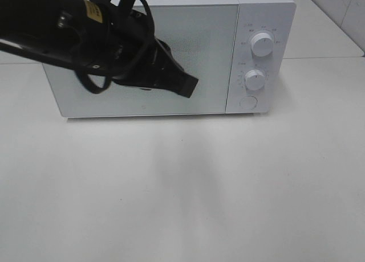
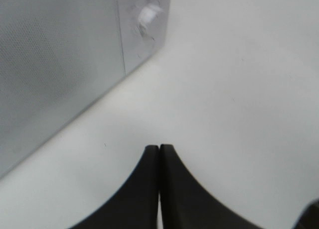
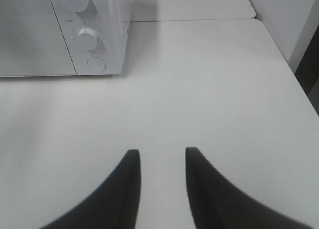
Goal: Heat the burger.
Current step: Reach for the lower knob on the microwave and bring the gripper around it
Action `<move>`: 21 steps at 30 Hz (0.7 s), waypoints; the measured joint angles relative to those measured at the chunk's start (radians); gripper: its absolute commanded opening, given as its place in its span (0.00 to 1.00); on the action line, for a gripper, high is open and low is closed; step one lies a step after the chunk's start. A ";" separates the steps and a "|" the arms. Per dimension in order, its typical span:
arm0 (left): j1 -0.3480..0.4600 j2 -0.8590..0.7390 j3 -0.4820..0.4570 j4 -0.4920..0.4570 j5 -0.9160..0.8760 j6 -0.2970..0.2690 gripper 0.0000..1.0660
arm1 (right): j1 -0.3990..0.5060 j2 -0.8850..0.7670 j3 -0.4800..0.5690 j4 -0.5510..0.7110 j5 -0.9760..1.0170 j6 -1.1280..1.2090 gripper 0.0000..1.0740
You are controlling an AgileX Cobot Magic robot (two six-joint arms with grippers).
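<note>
Black and bulky, the left arm (image 1: 51,28) reaches in from the left, closest to the high camera. Its left gripper (image 1: 187,86) hangs before the shut door (image 1: 205,51) of the white microwave (image 1: 268,11), jaws pressed together on nothing. To the right, the right gripper (image 3: 162,152) hovers over the table (image 3: 224,89), jaws narrowly apart, empty. Where the burger is cannot be told.
</note>
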 measured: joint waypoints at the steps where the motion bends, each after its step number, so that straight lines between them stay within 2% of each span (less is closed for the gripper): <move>1: -0.005 -0.048 0.000 0.000 0.114 0.001 0.00 | 0.000 0.000 0.000 0.000 0.000 0.000 0.31; 3: -0.006 -0.065 0.000 0.000 0.162 0.001 0.00 | 0.000 0.000 0.000 0.000 0.000 0.000 0.31; 4: -0.006 -0.101 0.000 0.001 0.238 0.001 0.04 | 0.000 0.000 0.000 0.000 0.000 0.000 0.31; 5: -0.006 -0.101 0.000 0.001 0.238 0.001 0.04 | 0.000 0.000 0.000 0.000 0.000 0.000 0.31; 6: -0.006 -0.129 0.000 0.003 0.298 -0.008 0.19 | 0.000 0.000 0.000 0.000 0.000 0.000 0.31; 7: -0.006 -0.129 0.000 0.003 0.298 -0.008 0.19 | 0.000 0.000 0.000 0.000 0.000 0.000 0.31; 8: -0.006 -0.142 0.000 0.008 0.327 -0.018 0.31 | 0.000 0.000 0.000 0.000 0.000 0.000 0.31; 9: -0.006 -0.159 -0.001 0.020 0.382 -0.048 0.65 | 0.000 0.000 0.000 0.000 0.000 0.000 0.31; 10: -0.006 -0.159 -0.001 0.020 0.382 -0.048 0.65 | 0.000 0.000 0.000 0.000 0.000 0.000 0.31; 11: -0.007 -0.167 -0.001 0.032 0.404 -0.073 0.79 | 0.000 0.000 0.000 0.000 0.000 0.000 0.31; 12: -0.007 -0.174 -0.001 0.069 0.445 -0.122 0.95 | 0.000 0.000 0.000 0.000 0.000 0.000 0.31; 13: -0.007 -0.174 -0.001 0.069 0.445 -0.122 0.95 | 0.000 0.000 0.000 0.000 0.000 0.000 0.31; 14: -0.007 -0.176 -0.001 0.092 0.470 -0.151 0.95 | 0.000 0.000 0.000 0.000 0.000 0.000 0.31; 15: 0.002 -0.177 -0.001 0.131 0.505 -0.203 0.95 | 0.000 0.000 0.000 0.000 0.000 0.000 0.31; 16: 0.002 -0.177 -0.001 0.131 0.505 -0.203 0.95 | 0.000 0.000 0.000 0.000 0.000 0.000 0.31; 17: 0.028 -0.181 -0.001 0.144 0.534 -0.254 0.95 | 0.000 0.000 0.000 0.000 0.000 0.000 0.31; 19: 0.050 -0.187 -0.001 0.149 0.550 -0.271 0.95 | 0.000 0.000 0.000 0.000 0.000 0.000 0.31; 20: 0.102 -0.199 -0.001 0.152 0.583 -0.289 0.95 | 0.000 0.000 0.000 0.000 0.000 0.000 0.31; 21: 0.102 -0.199 -0.001 0.152 0.583 -0.289 0.95 | 0.000 0.000 0.000 0.000 0.000 0.000 0.31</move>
